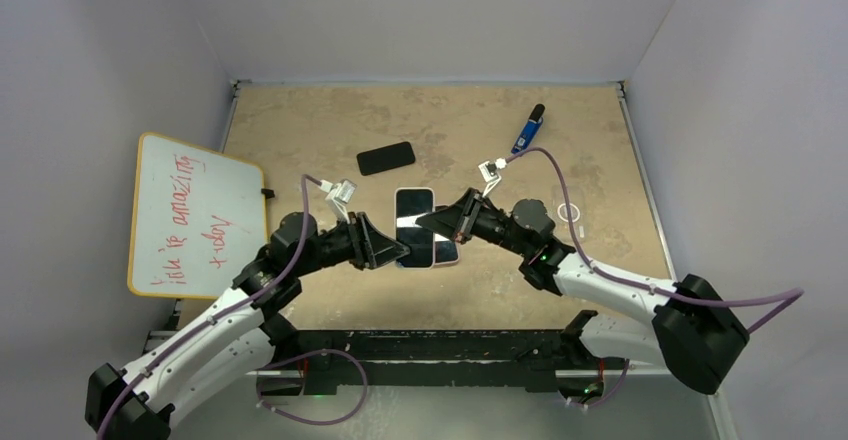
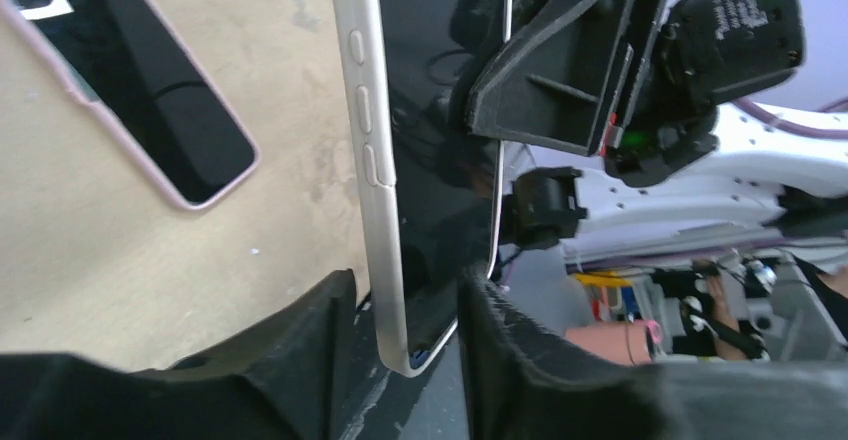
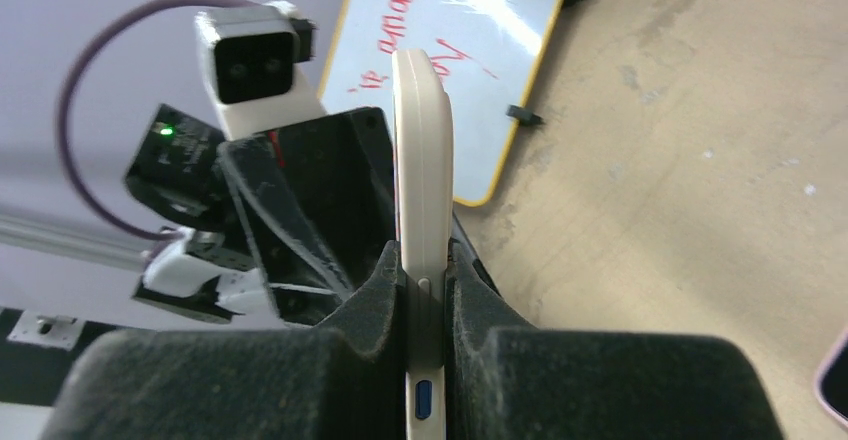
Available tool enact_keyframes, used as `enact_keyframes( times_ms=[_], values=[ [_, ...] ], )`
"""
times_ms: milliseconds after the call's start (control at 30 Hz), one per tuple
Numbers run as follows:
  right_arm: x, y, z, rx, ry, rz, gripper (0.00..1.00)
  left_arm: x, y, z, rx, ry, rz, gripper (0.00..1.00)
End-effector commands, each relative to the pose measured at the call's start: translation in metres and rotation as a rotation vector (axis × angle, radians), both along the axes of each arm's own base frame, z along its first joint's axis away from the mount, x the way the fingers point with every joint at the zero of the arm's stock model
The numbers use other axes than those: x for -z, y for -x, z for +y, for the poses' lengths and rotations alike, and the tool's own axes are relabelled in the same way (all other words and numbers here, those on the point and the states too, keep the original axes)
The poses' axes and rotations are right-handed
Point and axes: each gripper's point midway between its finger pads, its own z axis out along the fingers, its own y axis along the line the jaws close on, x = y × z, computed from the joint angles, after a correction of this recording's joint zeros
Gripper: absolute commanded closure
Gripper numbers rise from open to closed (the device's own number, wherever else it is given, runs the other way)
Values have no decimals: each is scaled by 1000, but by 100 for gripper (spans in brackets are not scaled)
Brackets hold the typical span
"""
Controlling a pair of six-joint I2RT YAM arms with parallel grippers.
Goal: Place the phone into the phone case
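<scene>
A phone with a dark screen sits in a white case (image 1: 414, 222) and is held off the table between my two grippers. My right gripper (image 1: 436, 222) is shut on its right edge; in the right wrist view (image 3: 423, 260) both pads press the case's (image 3: 422, 150) faces. My left gripper (image 1: 398, 252) straddles its lower left corner. In the left wrist view (image 2: 405, 295) the case (image 2: 375, 180) stands between the fingers; a gap shows at each finger (image 2: 315, 335).
A second phone in a pink case (image 2: 130, 85) lies flat on the table below the held one (image 1: 447, 251). A black phone or case (image 1: 386, 157) lies further back. A blue marker (image 1: 528, 128) lies at the back right. A whiteboard (image 1: 190, 215) leans at the left.
</scene>
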Motion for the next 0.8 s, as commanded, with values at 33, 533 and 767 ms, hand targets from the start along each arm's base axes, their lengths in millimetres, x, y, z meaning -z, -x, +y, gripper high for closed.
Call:
enact_keyframes(
  times_ms=[33,533,767],
  values=[
    [-14,-20,0,41,17,-49,100,-2,-14,13,-69,-130,-78,43],
    [35,-122,-43,100,343,-37,100,-4,-34,34,-57,-439,-236,8],
    [89,-189,-63,87,518,-6,100,15,-43,46,-74,-547,-261,7]
  ],
)
